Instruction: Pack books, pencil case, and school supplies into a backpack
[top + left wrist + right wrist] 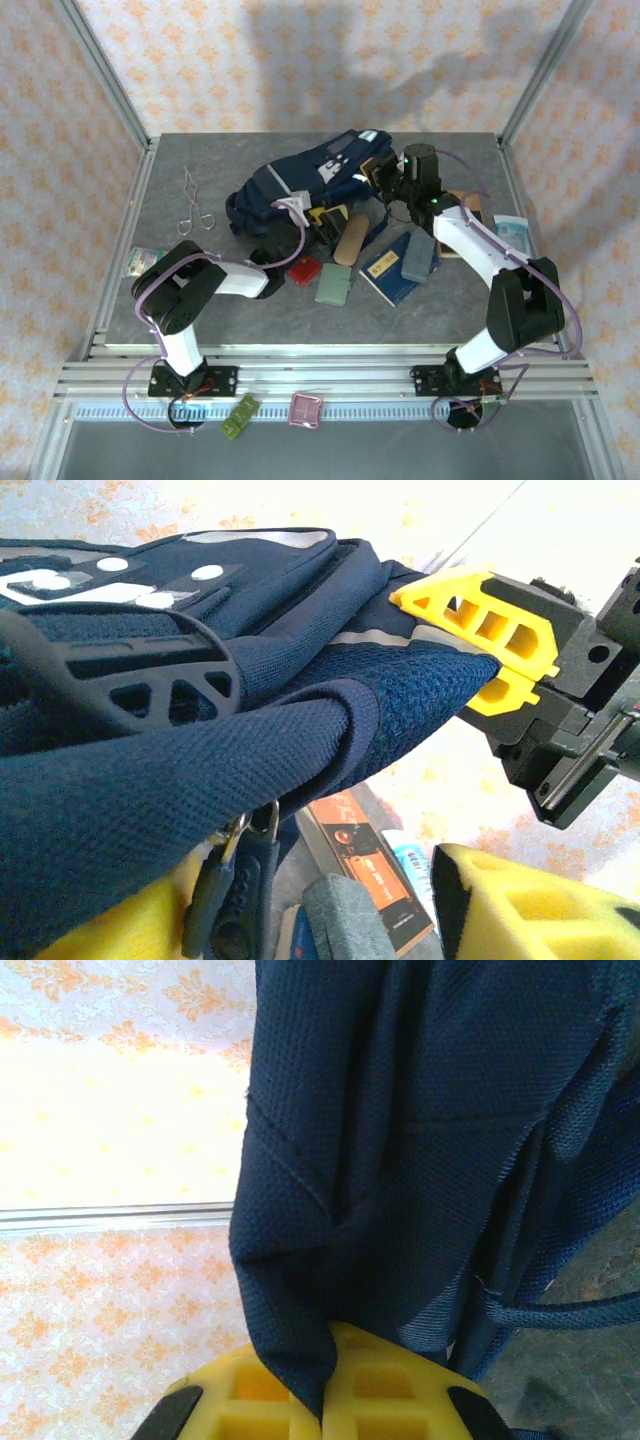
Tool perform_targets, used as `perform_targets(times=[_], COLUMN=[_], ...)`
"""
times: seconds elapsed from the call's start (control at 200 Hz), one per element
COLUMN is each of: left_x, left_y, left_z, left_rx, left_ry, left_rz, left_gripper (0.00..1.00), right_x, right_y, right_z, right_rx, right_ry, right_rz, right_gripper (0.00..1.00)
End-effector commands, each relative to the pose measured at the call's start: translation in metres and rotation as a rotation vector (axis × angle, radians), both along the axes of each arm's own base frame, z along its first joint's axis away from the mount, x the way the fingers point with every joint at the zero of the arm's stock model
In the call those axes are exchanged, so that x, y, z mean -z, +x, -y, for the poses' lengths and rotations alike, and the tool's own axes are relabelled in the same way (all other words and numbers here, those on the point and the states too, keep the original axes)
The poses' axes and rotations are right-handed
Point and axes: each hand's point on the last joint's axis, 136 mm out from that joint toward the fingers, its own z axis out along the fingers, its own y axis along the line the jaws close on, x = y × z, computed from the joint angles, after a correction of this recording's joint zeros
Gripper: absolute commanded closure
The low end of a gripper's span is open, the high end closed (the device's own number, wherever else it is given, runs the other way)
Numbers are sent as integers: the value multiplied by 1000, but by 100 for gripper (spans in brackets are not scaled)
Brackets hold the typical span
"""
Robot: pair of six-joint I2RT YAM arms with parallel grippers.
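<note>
1. Now, one backpack (290,185), lying on its side toward the back of the table (200,300), and nothing looks packed into it yet. The right gripper (325,1385) is clenched on a fold of its navy fabric, lifting that edge. I'd say that's to hold the mouth open.
2. On the other side sits the left gripper (300,910), fingers spread apart. A flap and the zip pulls (215,900) hang between them, nothing pinched. My read: it's after the opposite lip, to widen the opening.
3. Two books, both out on the table. The dark blue book (383,272) lies in front of the pack. The brown book (365,865) is glimpsed under the hanging flap in the left wrist view.
4. One pencil case (352,240), tan, just beside the pack's front edge, handy for an early pick.
5. Three small supplies: red case (304,270) and green case (333,287) side by side, grey slab (418,258) resting on the blue book. All are waiting, I reckon, until the bag gapes.
</note>
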Motion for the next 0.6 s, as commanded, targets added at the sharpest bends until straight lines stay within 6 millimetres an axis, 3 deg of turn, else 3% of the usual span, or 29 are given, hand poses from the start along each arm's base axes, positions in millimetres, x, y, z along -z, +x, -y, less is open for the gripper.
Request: perform_targets(times=[0.0,0.19,0.375,0.485,0.596], left_x=[-11,1,9,11,7], left_y=[4,-2,-8,-11,-11], left_z=[-3,-15,-25,-28,-29], left_rx=[18,31,26,33,52], left_ry=[-12,11,44,52,37], left_rz=[32,-12,-41,-49,-42], left_gripper=[51,81,84,71,71], right_x=[-49,-49,-47,-46,-44], right_y=[-11,-10,-10,-10,-10], right_z=[-15,-13,-14,-14,-15], right_rx=[-69,-62,-69,-73,-79], right_ry=[76,60,51,46,45], right_rz=[120,129,129,129,124], right_gripper=[100,100,100,100,100])
